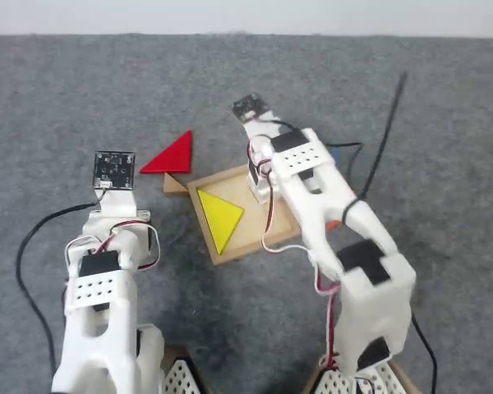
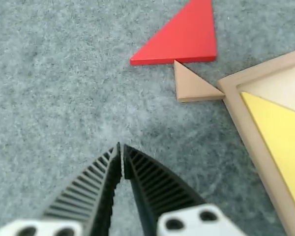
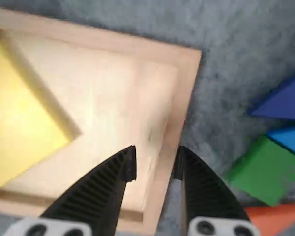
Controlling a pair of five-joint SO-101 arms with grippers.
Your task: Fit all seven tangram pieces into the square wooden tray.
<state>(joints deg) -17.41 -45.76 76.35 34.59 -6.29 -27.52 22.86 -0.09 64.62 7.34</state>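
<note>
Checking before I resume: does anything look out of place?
The right claw straddles the rim of the wooden tray rather than a piece. Only the yellow triangle lies inside; nothing looks damaged.

free: bare bench (image 2: 49, 73) ahead of L end effector (image 2: 122, 153) | blocked: red triangle (image 2: 184, 37) + tan triangle (image 2: 191, 83) touching tray (image 2: 247, 132) corner | inside: yellow triangle (image 2: 280, 132) takes one side, rest free | R: green block (image 3: 260, 169) + blue triangle (image 3: 285, 101) near tray wall

A grey-carpeted desk (image 1: 66, 98) carries the tray (image 3: 184, 88). A red triangle (image 1: 171, 156) and a tan triangle (image 2: 194, 84) touch off one corner. Blue pieces (image 3: 285, 101), a green piece (image 3: 258, 172) and an orange piece (image 3: 278, 219) cluster just beside another edge.
</note>
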